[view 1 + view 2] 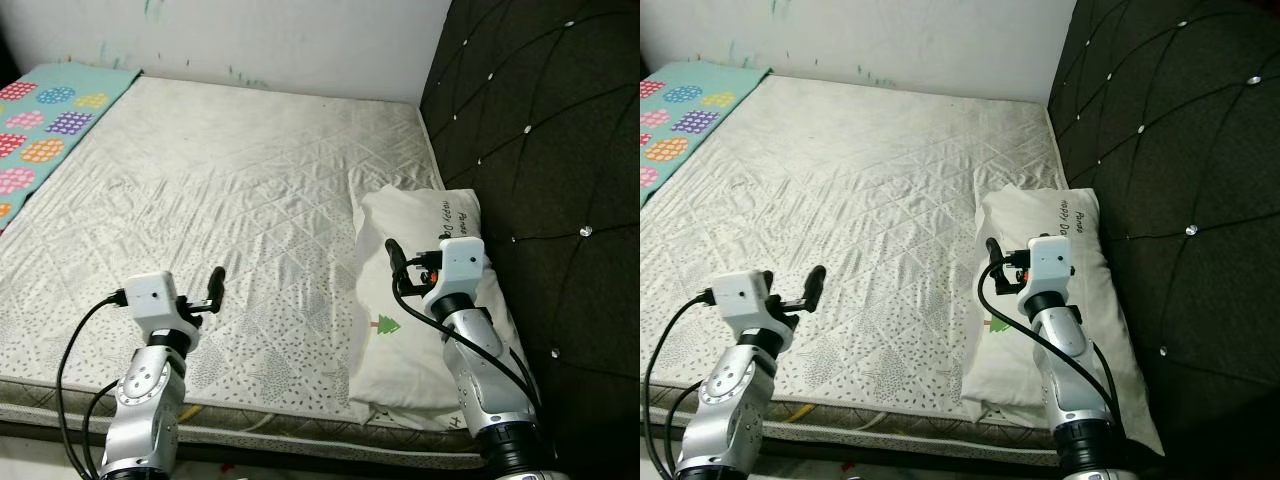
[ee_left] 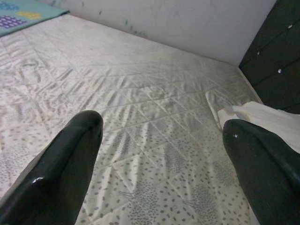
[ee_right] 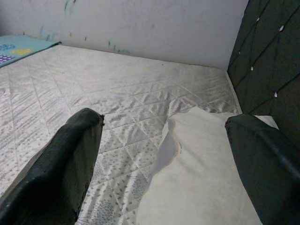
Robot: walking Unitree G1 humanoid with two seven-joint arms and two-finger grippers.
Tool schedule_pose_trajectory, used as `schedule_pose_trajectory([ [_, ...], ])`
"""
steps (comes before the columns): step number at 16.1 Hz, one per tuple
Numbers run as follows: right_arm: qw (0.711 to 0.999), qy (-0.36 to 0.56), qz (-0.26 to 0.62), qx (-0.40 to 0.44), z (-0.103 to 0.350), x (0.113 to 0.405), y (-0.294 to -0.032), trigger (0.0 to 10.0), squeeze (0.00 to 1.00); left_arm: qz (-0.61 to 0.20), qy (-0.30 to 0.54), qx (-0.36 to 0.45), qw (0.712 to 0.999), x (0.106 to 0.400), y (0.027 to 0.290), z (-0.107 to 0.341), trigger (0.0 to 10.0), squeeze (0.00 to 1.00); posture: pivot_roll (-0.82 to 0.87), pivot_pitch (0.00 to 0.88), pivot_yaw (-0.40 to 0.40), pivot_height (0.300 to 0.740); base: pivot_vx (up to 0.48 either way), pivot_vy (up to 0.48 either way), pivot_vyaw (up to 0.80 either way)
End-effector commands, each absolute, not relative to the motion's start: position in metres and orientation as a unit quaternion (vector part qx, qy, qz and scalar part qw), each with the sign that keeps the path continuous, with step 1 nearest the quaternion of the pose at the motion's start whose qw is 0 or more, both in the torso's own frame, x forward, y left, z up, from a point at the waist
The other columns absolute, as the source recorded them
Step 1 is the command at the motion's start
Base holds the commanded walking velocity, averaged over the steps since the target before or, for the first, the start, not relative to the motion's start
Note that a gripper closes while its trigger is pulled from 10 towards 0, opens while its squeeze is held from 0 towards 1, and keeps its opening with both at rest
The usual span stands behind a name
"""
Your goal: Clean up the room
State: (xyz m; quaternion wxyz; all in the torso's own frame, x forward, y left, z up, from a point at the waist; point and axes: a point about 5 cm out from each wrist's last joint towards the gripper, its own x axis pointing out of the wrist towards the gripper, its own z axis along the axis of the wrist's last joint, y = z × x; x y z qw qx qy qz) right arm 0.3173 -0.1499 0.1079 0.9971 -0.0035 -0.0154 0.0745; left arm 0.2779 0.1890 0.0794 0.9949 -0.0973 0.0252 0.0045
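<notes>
The pillow (image 1: pixel 425 300) lies at lower right of the head views, on the bed (image 1: pixel 230 200) against the headboard (image 1: pixel 540 150). It looks soft and light; pinch a corner. Left tool (image 2: pixel 161 173) and right tool (image 3: pixel 164 173) hover with fingers spread, empty.

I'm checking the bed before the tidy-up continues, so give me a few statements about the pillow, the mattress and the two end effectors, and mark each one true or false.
1. The white pillow lies against the dark tufted headboard. True.
2. The right end effector is shut on the pillow. False: its fingers are spread open above the pillow, holding nothing.
3. The left end effector is open over the bare quilted mattress. True.
4. A colourful patterned blanket covers the pillow. False: it lies at the far left edge of the mattress, well apart from the pillow.
5. The pillow carries a small green tree print. True.
</notes>
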Motion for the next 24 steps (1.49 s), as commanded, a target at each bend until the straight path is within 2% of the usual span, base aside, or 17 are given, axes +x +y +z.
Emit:
schedule_pose_trajectory([
  [1, 0.997, -0.010, 0.075, -0.007, 0.1080, 0.3195, -0.1507, 10.0, 0.00, 0.000, 0.033, -0.100, 0.994, 0.2784, 0.1858, 0.0774, 10.0, 0.00, -0.08, 0.049, -0.031, 0.740, 0.000, 0.349, 0.00],
  [24, 0.996, 0.000, 0.088, -0.006, 0.1045, 0.3202, -0.1478, 10.0, 0.00, -0.002, 0.037, -0.098, 0.995, 0.2783, 0.1853, 0.0767, 10.0, 0.00, -0.08, 0.044, -0.033, 0.740, 0.000, 0.375, 0.00],
])
